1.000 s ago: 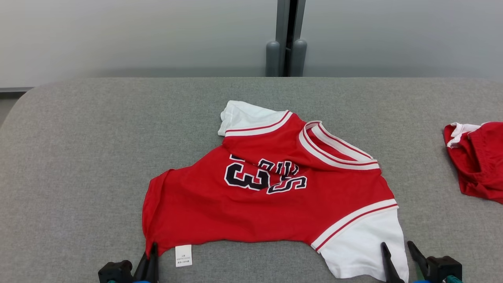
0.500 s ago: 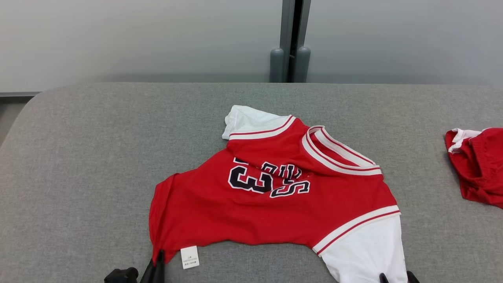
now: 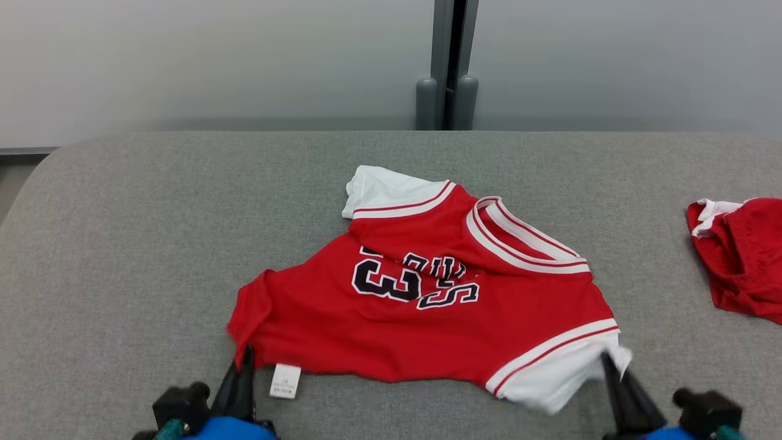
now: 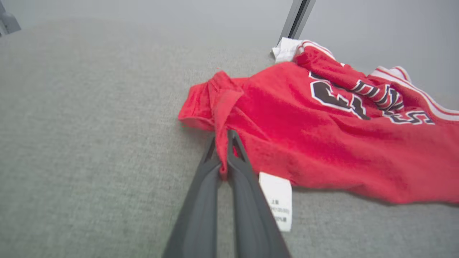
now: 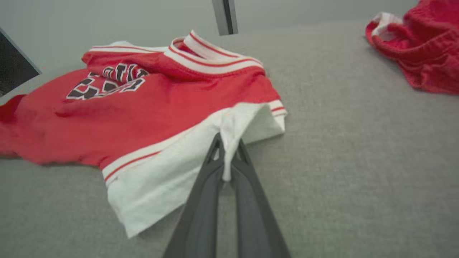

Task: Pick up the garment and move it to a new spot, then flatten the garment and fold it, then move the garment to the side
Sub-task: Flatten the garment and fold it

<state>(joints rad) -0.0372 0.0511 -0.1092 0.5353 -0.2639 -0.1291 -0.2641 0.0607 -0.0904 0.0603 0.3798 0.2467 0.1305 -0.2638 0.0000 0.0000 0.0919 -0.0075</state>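
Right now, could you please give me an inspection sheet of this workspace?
Surface: grey fabric-covered table, the clothes lie on it.
Job's things: red jersey with white sleeves, rumpled, lettering up; white label at the near hem.
Clutter: second red garment, bunched at the right edge, apart from the jersey.
Grippers: left gripper shut on the jersey's red corner; right gripper shut on its near white sleeve.
Cables: nothing seen.
Surroundings: pale wall behind the table, grey post.

Wide open table left of jersey, red garment crowding right edge, clear strip between
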